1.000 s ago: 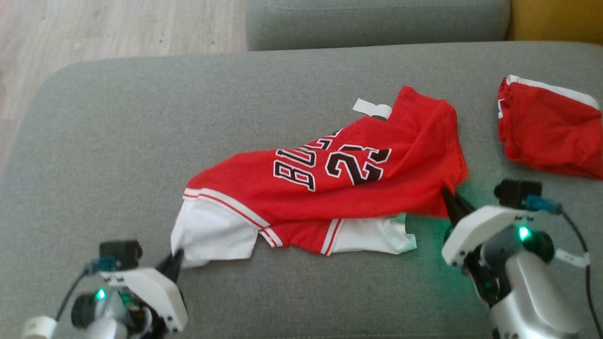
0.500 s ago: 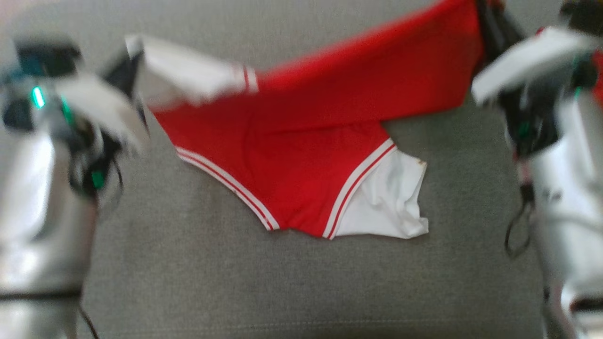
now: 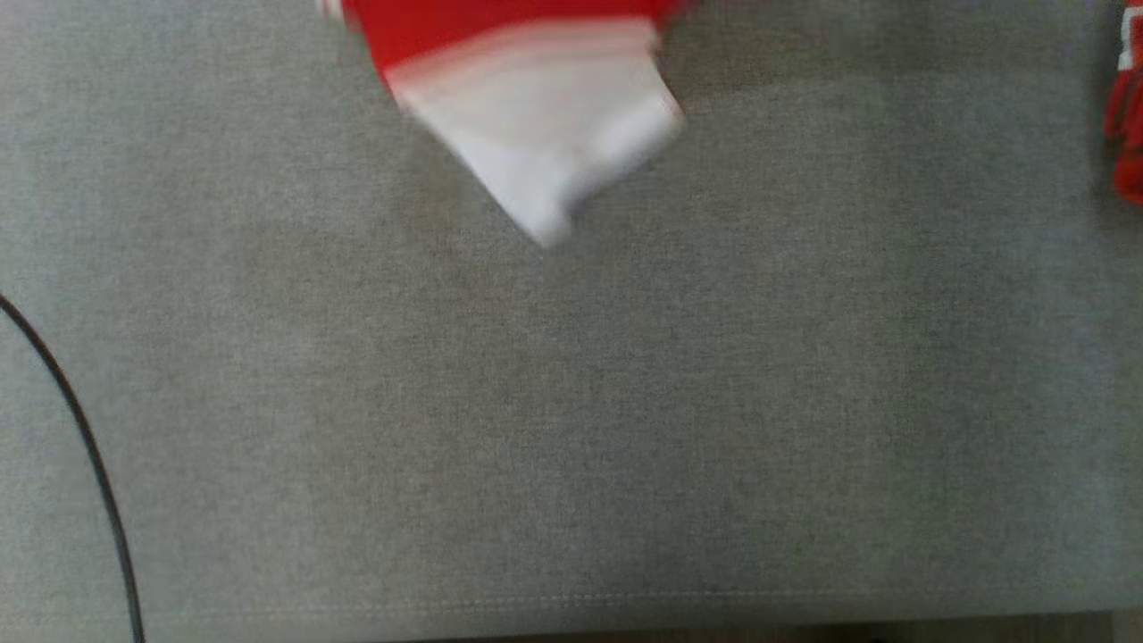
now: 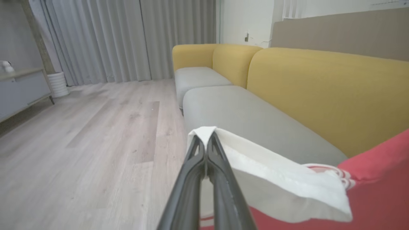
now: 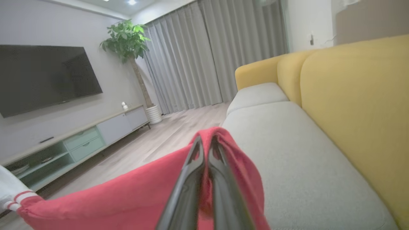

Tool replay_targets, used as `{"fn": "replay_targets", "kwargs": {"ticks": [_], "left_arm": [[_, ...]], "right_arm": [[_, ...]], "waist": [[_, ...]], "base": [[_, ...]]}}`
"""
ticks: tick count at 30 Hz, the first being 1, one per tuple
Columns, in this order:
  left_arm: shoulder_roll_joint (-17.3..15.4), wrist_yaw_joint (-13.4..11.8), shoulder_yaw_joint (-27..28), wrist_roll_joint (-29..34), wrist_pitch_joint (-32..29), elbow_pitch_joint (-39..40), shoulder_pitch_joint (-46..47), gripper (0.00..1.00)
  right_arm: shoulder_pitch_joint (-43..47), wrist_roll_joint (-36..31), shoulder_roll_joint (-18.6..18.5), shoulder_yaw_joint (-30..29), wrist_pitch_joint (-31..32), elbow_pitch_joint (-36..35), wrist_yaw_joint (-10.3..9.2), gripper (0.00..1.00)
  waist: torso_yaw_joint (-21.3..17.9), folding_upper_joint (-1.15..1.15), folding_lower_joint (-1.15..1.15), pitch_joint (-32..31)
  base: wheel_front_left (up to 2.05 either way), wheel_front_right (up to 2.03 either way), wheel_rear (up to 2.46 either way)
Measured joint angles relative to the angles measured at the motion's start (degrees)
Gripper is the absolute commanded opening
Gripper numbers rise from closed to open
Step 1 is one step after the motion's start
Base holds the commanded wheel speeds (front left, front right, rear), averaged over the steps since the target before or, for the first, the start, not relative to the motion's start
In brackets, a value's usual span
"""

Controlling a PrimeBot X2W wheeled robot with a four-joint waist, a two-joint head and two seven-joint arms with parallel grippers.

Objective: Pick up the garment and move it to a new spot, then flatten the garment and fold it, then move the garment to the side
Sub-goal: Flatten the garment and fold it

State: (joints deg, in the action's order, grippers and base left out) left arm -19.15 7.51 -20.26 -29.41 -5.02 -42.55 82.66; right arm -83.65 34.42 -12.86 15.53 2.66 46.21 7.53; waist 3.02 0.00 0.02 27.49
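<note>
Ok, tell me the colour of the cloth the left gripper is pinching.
White, a part of the red-and-white garment; left wrist view shows it best.

The right gripper pinches a red fold of the garment. The grey sofa seat and its yellow backrest lie beyond it.

The garment is motion-blurred and cut off at the head view's top edge. Right of the left gripper its red body runs off frame; another red cloth is cropped.

No readable text or numbers.
</note>
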Motion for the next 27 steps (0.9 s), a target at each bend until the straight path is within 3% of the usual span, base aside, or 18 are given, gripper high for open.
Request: {"fn": "replay_targets", "kwargs": {"ticks": [8, 16, 21, 27], "left_arm": [[-1.32, 0.04, -7.1, 1.18, 0.82, -6.8, 14.58, 0.0], [-1.59, 0.04, -11.81, -2.53, 2.6, -10.76, 18.19, 0.0], [-2.04, 0.04, -16.45, -8.69, 0.23, -11.55, 11.76, 0.0], [-5.46, 0.04, -26.46, -19.86, -13.88, -8.32, -0.92, 0.0]], "right_arm": [[-12.02, 0.4, -1.81, 4.45, -2.35, 6.31, 0.0, 0.0], [-14.07, 2.9, -2.35, 8.62, -3.01, 9.93, 0.0, 0.0], [-7.9, 8.18, -2.87, 11.89, -2.64, 9.98, 0.0, 0.0], [7.66, 17.39, -3.94, 16.55, 2.09, 9.25, 0.0, 0.0]], "waist": [[0.63, 0.0, -0.03, 0.0], [1.31, 0.0, -0.02, -0.25], [1.77, 0.0, -0.02, -2.86], [1.96, 0.0, -0.03, -8.41]], "base": [[0.0, 0.0, 0.0], [0.0, 0.0, 0.0], [0.0, 0.0, 0.0], [0.0, 0.0, 0.0]]}}
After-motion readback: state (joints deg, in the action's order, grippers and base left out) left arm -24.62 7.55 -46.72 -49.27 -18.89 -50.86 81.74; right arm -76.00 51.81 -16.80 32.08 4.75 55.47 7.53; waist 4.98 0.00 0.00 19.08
